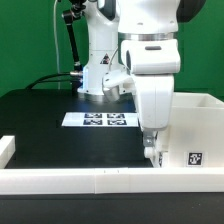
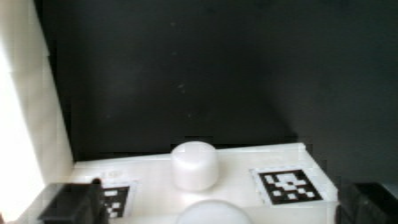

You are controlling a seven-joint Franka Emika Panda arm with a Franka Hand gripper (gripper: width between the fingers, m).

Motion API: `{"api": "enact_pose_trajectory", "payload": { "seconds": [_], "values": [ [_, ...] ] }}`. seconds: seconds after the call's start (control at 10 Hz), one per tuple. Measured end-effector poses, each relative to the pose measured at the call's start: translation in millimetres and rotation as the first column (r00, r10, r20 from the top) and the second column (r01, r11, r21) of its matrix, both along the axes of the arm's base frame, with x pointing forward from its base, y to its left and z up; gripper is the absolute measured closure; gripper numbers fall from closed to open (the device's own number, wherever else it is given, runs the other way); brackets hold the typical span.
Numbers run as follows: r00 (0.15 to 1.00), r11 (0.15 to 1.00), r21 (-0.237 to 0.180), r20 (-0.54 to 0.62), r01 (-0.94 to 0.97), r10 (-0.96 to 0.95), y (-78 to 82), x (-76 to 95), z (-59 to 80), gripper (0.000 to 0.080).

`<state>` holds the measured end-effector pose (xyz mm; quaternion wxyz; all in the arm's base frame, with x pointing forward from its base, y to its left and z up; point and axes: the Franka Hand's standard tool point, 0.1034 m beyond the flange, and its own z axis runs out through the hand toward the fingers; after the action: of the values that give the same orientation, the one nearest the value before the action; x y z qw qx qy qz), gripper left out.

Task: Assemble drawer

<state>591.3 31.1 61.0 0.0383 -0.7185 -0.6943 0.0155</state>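
A white drawer box (image 1: 192, 128) with a marker tag on its side stands at the exterior view's right. My gripper (image 1: 152, 150) reaches down at the box's left front corner. In the wrist view a white drawer part (image 2: 249, 170) with two marker tags and two rounded white knobs (image 2: 194, 163) lies between my dark fingers (image 2: 71, 205). The fingers stand wide apart at either side of the part, so the gripper (image 2: 222, 205) is open. I cannot tell whether the pads touch the part.
The marker board (image 1: 108, 119) lies on the black table behind the gripper. A long white rail (image 1: 90, 181) runs along the front edge. A white block (image 1: 7, 148) sits at the far left. A tall white edge (image 2: 18, 100) borders the wrist view.
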Motion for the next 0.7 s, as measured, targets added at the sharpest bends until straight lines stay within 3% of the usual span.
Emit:
{"api": "enact_pose_trajectory", "payload": {
  "seconds": [0.3,0.7],
  "values": [
    [1.000,1.000,-0.013,-0.022,-0.012,0.011,13.1,4.6,7.0,0.0151],
    [1.000,1.000,-0.018,-0.024,-0.010,0.009,10.1,5.1,6.7,0.0151]
  ]
}}
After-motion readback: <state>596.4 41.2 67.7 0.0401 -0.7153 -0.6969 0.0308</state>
